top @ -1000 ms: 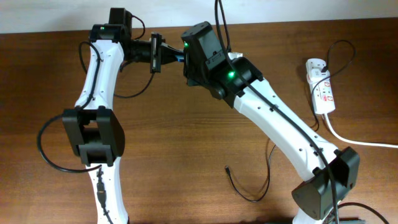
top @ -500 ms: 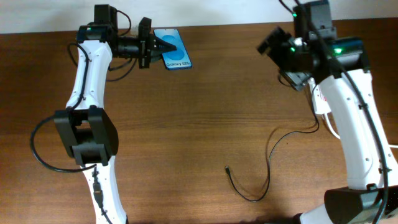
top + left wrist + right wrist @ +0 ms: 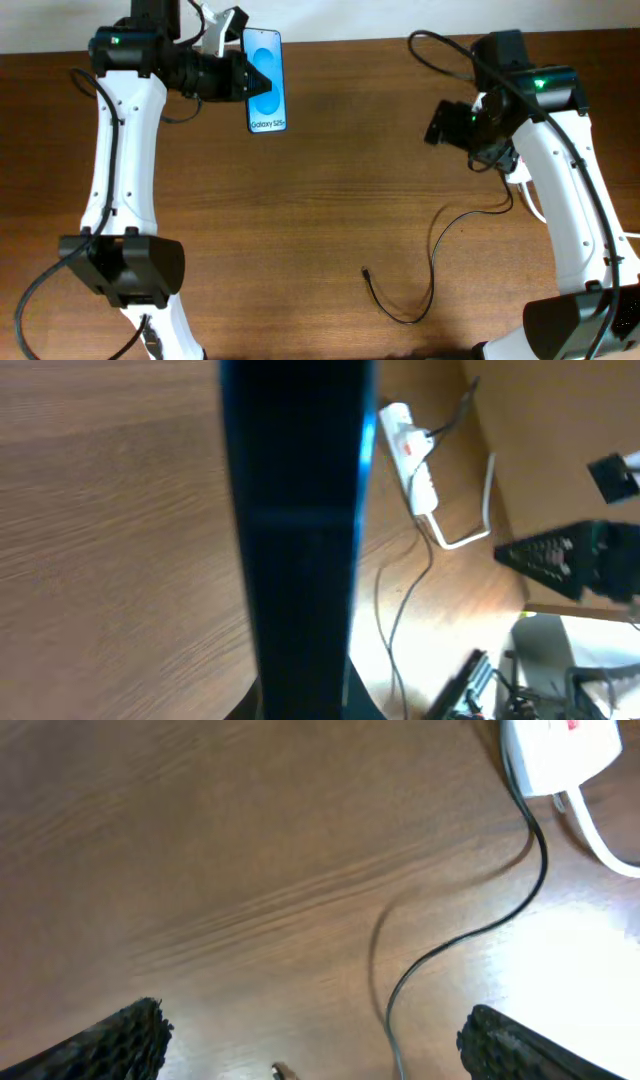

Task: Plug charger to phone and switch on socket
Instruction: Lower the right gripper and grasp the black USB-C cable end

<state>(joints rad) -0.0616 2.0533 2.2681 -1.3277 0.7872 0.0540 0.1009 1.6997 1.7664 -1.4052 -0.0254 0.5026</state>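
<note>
The phone, its blue screen facing up, hangs above the table's far left with my left gripper shut on its side. Seen from the left wrist, the phone is a dark edge-on bar filling the middle. My right gripper hovers open and empty at the right, over the charger cable. Its fingers stand wide apart, the cable running between them. The connector tip lies loose on the wood at centre front. The socket is mostly hidden under the right arm in the overhead view.
The thick white cord runs off to the right from the socket. The table's far edge meets a pale wall just behind the phone. Both arms' bases stand at the front edge.
My right gripper has let go near the phone, swung to the right side and opened. The left arm has drawn back and up, turning the phone lengthwise.
</note>
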